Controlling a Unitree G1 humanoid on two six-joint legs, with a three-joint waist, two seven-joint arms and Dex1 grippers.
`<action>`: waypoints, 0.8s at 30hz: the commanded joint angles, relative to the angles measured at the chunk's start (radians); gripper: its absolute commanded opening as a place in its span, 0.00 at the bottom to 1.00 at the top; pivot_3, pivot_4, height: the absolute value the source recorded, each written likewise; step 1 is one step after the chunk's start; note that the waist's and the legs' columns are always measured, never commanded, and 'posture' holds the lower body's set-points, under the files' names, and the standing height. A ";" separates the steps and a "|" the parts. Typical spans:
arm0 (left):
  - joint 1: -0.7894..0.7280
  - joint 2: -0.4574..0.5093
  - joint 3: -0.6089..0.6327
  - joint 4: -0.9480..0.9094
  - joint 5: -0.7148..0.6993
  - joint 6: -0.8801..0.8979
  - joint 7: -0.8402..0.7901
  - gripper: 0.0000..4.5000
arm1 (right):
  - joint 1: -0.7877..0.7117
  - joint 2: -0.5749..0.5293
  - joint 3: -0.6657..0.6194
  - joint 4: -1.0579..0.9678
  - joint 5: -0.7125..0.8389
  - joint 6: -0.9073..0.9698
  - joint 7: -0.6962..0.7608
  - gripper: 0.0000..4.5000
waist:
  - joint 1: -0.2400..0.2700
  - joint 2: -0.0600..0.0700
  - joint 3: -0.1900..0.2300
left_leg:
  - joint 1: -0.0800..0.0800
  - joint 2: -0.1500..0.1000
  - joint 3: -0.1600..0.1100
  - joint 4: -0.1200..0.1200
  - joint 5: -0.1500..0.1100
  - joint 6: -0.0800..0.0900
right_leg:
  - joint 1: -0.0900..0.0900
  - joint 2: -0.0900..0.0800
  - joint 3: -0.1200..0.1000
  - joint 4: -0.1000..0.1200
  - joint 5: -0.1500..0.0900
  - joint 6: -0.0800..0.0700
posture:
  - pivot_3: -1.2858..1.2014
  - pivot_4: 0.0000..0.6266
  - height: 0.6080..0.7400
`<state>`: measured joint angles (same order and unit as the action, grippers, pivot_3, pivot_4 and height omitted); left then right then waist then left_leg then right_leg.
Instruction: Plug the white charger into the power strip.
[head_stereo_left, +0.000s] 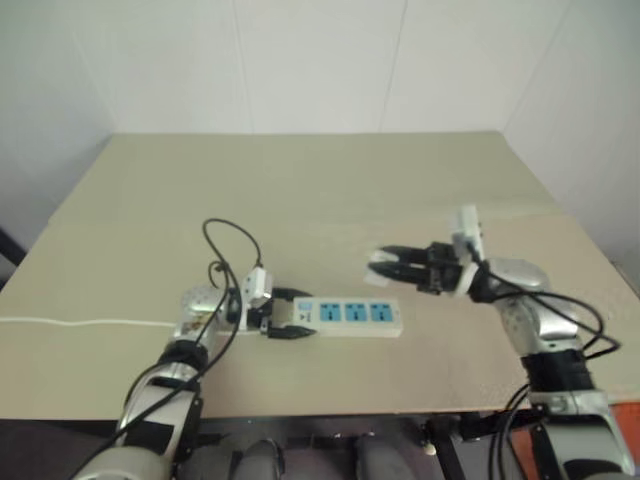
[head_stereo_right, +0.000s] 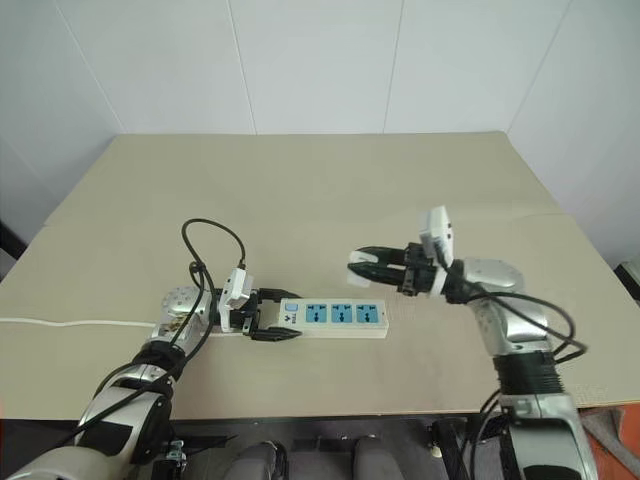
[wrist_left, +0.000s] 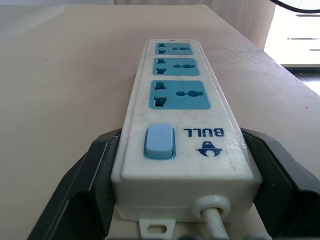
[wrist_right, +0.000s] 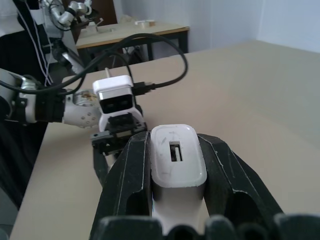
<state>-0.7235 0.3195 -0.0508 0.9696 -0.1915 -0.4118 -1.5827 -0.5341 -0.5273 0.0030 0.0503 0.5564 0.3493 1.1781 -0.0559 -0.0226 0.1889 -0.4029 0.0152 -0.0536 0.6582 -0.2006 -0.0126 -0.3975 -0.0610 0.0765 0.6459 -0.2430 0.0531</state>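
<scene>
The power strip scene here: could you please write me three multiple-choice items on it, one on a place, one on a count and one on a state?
1. Where is the white charger?
A. Lying on the table
B. Between the fingers of the right gripper, above the table
C. Seated in a socket

2. How many blue socket faces does the power strip show?
A. Two
B. Three
C. Five

3. What is the left gripper doing?
A. Hanging apart from the strip
B. Holding the cord
C. Straddling the strip's switch end

Answers:
1 B: the right wrist view shows the charger clamped between the two black fingers, and the head views show that gripper held above the table.
2 B: the left wrist view shows three sockets in a row.
3 C: a finger sits on either side of the switch end.
</scene>
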 joint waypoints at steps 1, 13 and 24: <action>-0.010 0.006 -0.024 0.007 0.024 -0.012 -0.025 0.73 | -0.009 0.030 0.014 -0.047 0.005 0.012 -0.026 0.25 | 0.003 0.000 0.000 | -0.002 0.000 0.000 0.000 0.000 0.000 | -0.002 0.000 0.000 0.000 0.000 0.000 | 0.52 0.24 1.00; -0.007 0.006 -0.031 0.006 0.020 -0.002 -0.032 0.73 | -0.003 0.102 0.085 0.006 -0.076 -0.057 -0.019 0.25 | 0.010 0.000 0.000 | -0.005 0.000 0.000 0.000 0.000 0.000 | -0.006 0.000 0.000 0.001 0.001 -0.001 | 0.52 0.24 1.00; -0.022 0.008 -0.039 0.016 0.019 -0.002 -0.032 0.73 | -0.032 0.154 0.118 0.080 -0.130 -0.130 0.001 0.25 | 0.011 0.000 0.000 | -0.005 0.000 0.000 0.000 0.000 0.000 | -0.006 0.000 -0.001 0.001 0.001 -0.001 | 0.52 0.24 1.00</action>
<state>-0.7394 0.3180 -0.0639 0.9798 -0.1927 -0.4121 -1.5935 -0.5381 -0.3766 0.1254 0.1334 0.4240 0.2531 1.1628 -0.0446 -0.0230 0.1887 -0.4079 0.0155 -0.0537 0.6586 -0.2006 -0.0126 -0.4031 -0.0606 0.0759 0.6469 -0.2424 0.0522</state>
